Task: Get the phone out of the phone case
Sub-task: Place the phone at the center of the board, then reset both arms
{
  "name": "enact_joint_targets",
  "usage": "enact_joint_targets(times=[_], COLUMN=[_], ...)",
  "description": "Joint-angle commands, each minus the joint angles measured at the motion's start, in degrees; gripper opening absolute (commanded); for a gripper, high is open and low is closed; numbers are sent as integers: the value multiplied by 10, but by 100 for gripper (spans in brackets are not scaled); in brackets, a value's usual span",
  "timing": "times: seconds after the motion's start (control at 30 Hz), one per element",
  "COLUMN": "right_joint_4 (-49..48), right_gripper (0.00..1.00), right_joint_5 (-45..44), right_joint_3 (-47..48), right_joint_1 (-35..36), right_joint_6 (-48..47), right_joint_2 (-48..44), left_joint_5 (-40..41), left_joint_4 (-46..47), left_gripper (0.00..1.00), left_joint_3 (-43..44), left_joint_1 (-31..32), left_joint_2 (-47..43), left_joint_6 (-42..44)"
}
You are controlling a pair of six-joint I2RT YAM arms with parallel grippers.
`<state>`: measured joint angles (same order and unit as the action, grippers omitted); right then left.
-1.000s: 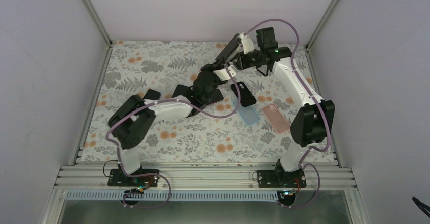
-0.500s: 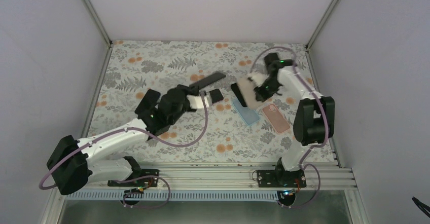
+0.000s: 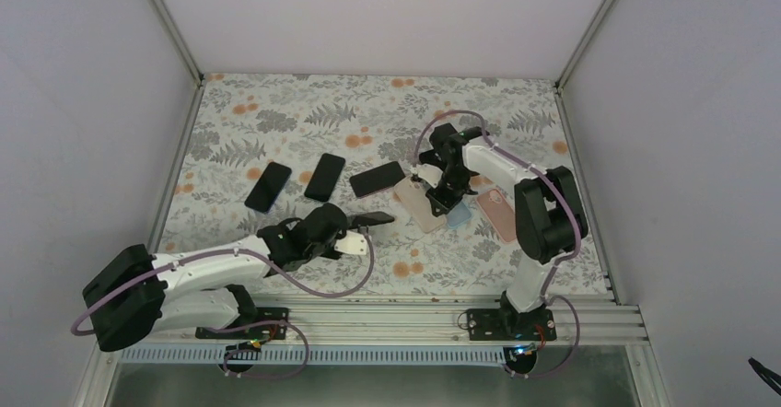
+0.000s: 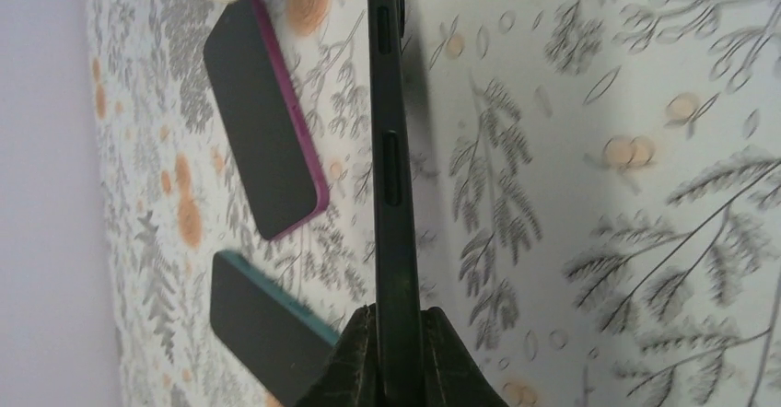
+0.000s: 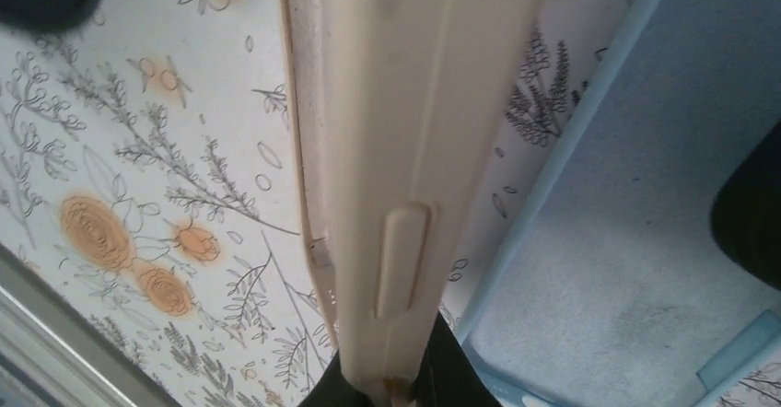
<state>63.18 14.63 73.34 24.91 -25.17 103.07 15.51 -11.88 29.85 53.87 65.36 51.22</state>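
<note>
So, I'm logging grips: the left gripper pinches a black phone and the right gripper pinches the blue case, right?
Not quite. The right gripper is shut on the cream case, as the right wrist view shows; the blue case lies beside it. The left gripper does pinch the black phone.

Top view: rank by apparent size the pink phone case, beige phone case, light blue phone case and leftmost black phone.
1. pink phone case and beige phone case: look alike; the beige one is partly covered, so unranked.
2. leftmost black phone: slightly smaller.
3. light blue phone case: mostly hidden, only a corner shows.
</note>
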Motion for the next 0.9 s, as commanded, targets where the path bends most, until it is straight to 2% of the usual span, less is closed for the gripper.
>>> enact_joint_targets(times=[0.0,0.03,0.07,0.13,0.17,0.23,0.3,0.37,0.43,0.5,0.57,0.63,0.7,0.77,0.87], right_joint_4=[-19,-22,-20,-16,-13,7,32,32,-13,-69,-120,-193,-256,-306,-348], right_gripper=[12,26,38,74,86,99,100,100,100,100,100,100,100,100,100], right_joint_5=[-42,-57,-69,-106,-121,-137,-166,-220,-267,-285,-266,-256,-255,-263,-200], right_joint_3=[-15,-17,-19,-25,-22,-2,28,69,89,92,80,42,6,-24,-68], right_joint_1=[-3,-4,-5,-11,-18,-42,-73,-127,-191,-249,-292,-316,-333,-342,-348], right_joint_6=[33,38,39,40,38,29,21,13,8,15,36,75,113,150,146], right_joint_2=[3,2,1,-14,-28,-62,-104,-130,-155,-169,-184,-209,-231,-245,-262], left_joint_5=[-40,-54,-82,-114,-126,-135,-132,-145,-165,-193,-257,-322,-370,-380,-365], left_joint_4=[-56,-75,-107,-156,-178,-223,-259,-280,-276,-259,-232,-198,-139,-92,-46], left_gripper=[3,12,38,96,99,100,100,100,100,100,100,100,100,100,100], left_joint_3=[-23,-14,3,29,42,73,117,175,241,306,359,377,354,316,266], left_joint_1=[34,37,40,44,44,39,11,-65,-181,-326,-483,-643,-742,-786,-791], left_joint_2=[31,33,34,28,17,-11,-40,-57,-50,-16,22,50,56,46,21], left_joint_6=[-39,-45,-52,-67,-76,-75,-69,-47,-28,-38,-88,-151,-217,-247,-267])
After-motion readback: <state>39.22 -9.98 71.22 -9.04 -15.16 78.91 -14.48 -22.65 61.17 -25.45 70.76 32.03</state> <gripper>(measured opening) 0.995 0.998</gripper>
